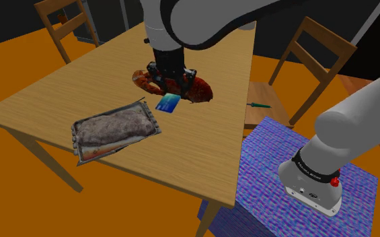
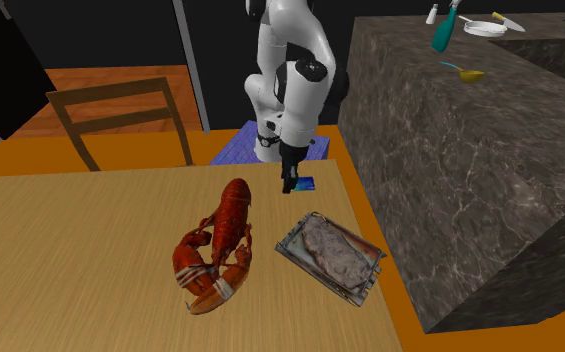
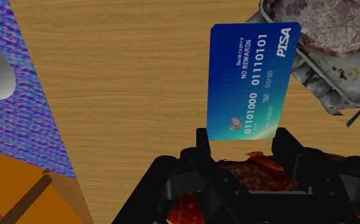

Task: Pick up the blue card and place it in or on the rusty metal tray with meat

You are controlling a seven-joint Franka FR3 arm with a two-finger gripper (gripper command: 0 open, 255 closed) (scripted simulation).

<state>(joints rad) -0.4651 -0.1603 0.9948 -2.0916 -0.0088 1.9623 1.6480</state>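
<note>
Above the wooden bench (image 1: 81, 87), the blue card (image 1: 169, 102) is held with its printed face up, near a red lobster (image 1: 195, 89) and the tray (image 1: 77, 145). The card is up in the air, clear of the lobster's body. It is near one corner of the tray but apart from it, with bare wood showing between. The tray is grey, dented metal and carries a slab of meat (image 1: 111, 128). The pincer (image 1: 171, 79) holds the card to the robot's side of the lobster, pointing down, the arm descending to it from above. In the wrist view the pincer (image 3: 243, 137) has its two black fingers (image 3: 201, 143) standing apart, with the near short edge of the card (image 3: 252, 79) showing between them and the card gripped by its two long edges. The lobster shows red below the fingers, and the tray's crumpled rim (image 3: 328, 95) lies past the card's far corner. From the second exterior view the pincer (image 2: 290, 185) holds the card (image 2: 303, 184), the lobster (image 2: 218, 250) and tray (image 2: 368, 285) lying nearer the camera. A dark stone counter (image 2: 470, 150) stands alongside the bench (image 2: 70, 260).
</note>
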